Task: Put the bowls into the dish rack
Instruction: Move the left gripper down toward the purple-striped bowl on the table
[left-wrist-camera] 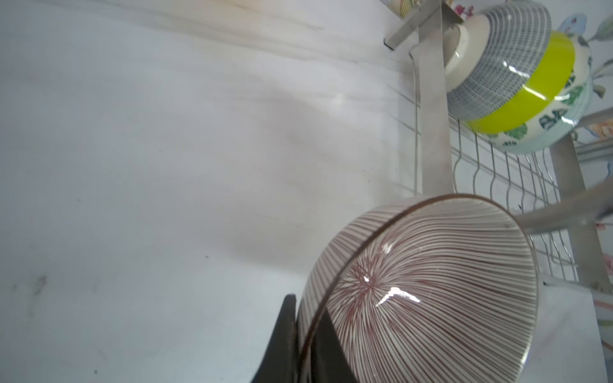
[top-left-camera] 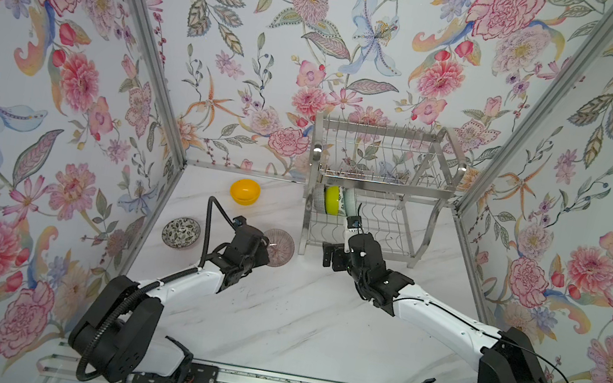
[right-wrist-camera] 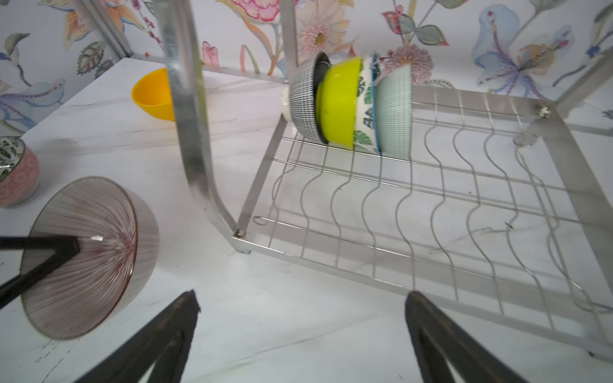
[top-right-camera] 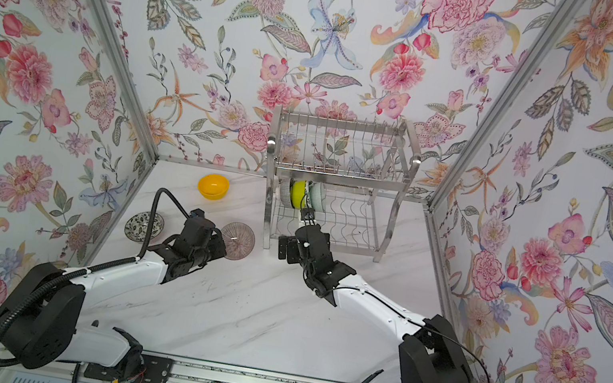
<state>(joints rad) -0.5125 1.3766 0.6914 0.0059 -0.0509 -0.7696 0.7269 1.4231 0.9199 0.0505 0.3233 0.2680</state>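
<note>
The two-tier shiny steel wire dish rack (top-left-camera: 385, 187) holds a lime-green bowl (right-wrist-camera: 338, 102) and three others on edge in its lower tier. The left gripper (left-wrist-camera: 308, 341) has its jaws clenched on the rim of the tilted pinkish ribbed bowl (left-wrist-camera: 431, 282) beside the rack. The right gripper (right-wrist-camera: 302, 298) has its jaws released.

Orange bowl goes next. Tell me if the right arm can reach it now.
Probably not directly: the dish rack's leg stands between the open right claw and the orange bowl, and the left claw holds the ribbed bowl alongside.

left tool (left-wrist-camera: 306, 311): jaws clamped, angled inward | right tool (right-wrist-camera: 303, 298): jaws spread wide, angled inward
</note>
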